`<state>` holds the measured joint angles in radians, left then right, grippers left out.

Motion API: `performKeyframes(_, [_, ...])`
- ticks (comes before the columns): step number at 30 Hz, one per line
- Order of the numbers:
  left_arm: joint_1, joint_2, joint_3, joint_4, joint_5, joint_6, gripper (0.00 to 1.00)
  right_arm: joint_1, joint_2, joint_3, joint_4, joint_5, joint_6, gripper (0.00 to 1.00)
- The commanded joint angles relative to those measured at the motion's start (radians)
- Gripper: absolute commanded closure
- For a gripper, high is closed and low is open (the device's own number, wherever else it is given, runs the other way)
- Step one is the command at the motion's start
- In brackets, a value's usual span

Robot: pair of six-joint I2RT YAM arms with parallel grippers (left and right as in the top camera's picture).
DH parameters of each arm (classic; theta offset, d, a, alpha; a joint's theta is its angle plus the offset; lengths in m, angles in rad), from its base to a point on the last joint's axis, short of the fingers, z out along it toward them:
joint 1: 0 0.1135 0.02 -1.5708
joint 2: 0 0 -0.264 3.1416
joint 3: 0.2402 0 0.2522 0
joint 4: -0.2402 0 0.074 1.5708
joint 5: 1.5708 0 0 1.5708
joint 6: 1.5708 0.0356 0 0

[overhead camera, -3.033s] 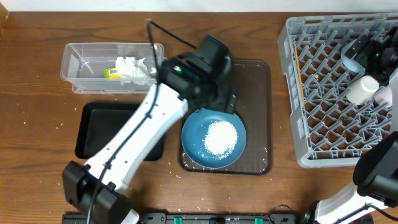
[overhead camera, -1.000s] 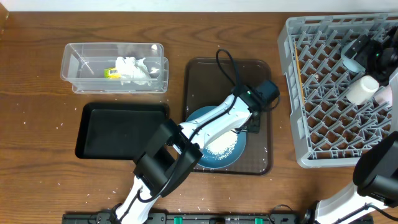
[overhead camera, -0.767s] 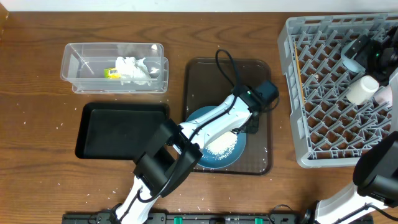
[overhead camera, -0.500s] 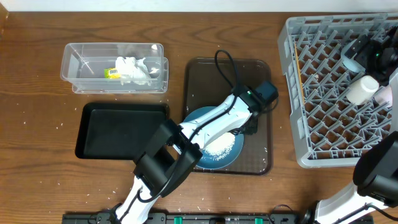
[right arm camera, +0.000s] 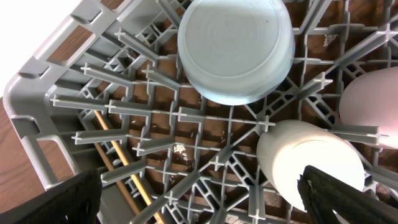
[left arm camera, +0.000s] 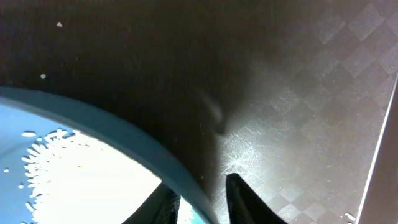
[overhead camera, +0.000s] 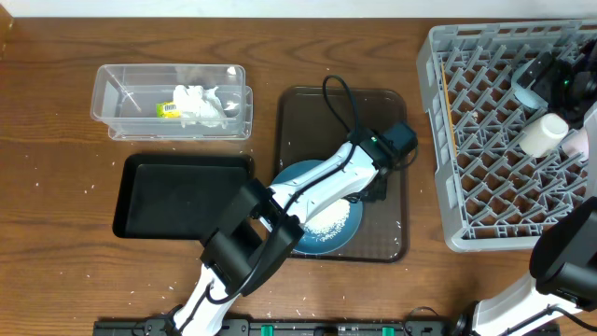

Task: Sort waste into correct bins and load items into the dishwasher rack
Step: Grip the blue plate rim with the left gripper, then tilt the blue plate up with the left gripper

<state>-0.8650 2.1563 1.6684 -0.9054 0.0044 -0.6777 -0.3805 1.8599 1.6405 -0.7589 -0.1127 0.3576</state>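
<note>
The blue plate (overhead camera: 312,238) with a heap of white rice (overhead camera: 331,222) lies on the brown tray (overhead camera: 322,121). My left gripper (overhead camera: 373,187) is at the plate's right edge. In the left wrist view, the left gripper (left arm camera: 202,190) is slightly open around the plate rim (left arm camera: 124,134), one finger inside and one outside. My right gripper (right arm camera: 205,193) hangs wide open over the grey rack (overhead camera: 448,56). The rack holds an upturned light-blue bowl (right arm camera: 236,46), a white cup, a pale pink cup and chopsticks (right arm camera: 121,165).
A clear box (overhead camera: 103,93) at the back left holds the yellow-green wrapper (overhead camera: 168,109) and the white napkin (overhead camera: 201,105). An empty black tray (overhead camera: 177,201) lies in front of it. A few loose rice grains dot the table and the brown tray.
The left jaws have closed in on the plate rim, and the plate's right edge has shifted slightly left. The right arm has not moved.
</note>
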Motion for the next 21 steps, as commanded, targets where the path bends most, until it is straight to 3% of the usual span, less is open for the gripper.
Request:
performKeyframes(1, [0.0,0.007,0.014,-0.005,-0.001,0.003,0.75,0.0,-0.028,0.0,0.0,0.001,0.012,0.01])
performKeyframes(8, [-0.001,0.002,0.019,-0.009,-0.001,0.011,0.9,0.0,-0.028,0.0,0.0,0.001,0.012,0.01])
performKeyframes(21, [-0.002,-0.065,0.019,-0.013,-0.002,0.057,0.94,0.0,-0.028,0.0,0.0,0.001,0.012,0.01])
